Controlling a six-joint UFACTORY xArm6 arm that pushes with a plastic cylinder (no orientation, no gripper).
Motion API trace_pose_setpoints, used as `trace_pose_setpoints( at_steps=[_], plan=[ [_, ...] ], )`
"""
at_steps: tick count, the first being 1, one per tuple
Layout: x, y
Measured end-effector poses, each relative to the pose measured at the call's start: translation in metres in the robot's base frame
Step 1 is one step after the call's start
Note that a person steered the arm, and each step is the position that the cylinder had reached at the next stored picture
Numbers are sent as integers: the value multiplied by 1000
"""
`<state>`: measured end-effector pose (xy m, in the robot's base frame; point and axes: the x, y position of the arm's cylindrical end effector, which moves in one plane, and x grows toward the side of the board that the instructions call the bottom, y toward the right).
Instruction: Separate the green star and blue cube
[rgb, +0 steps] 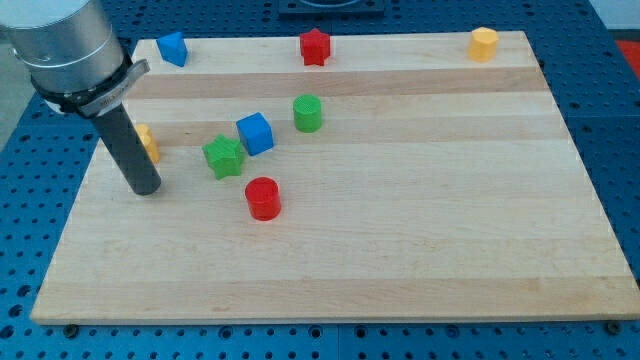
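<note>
my tip rests on the bench at the view's left, well short of the green star and blue cube.

the star and cube sit just beside each other, corners about touching, the cube up and to the right of the star — a green cylinder stands near the cube's right, and a red cylinder lies below the pair. a yellow block, shape unclear, peeks out just behind my rod. along the view's top edge: another blue block at left, a red star in the middle, a yellow block at right. there is no pincer on this arm — only the rod.
</note>
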<state>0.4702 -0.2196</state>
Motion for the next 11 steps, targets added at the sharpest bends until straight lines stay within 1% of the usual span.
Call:
trace_pose_setpoints(
  at_steps=[1, 2, 3, 4, 5, 6, 8, 9, 10, 11],
  plan=[
    [0, 20],
    [-9, 30],
    [-22, 30],
    [-24, 30],
    [-36, 48],
    [-55, 78],
    [-59, 194],
    [-59, 180],
    [-55, 151],
    [-46, 134]
  ],
)
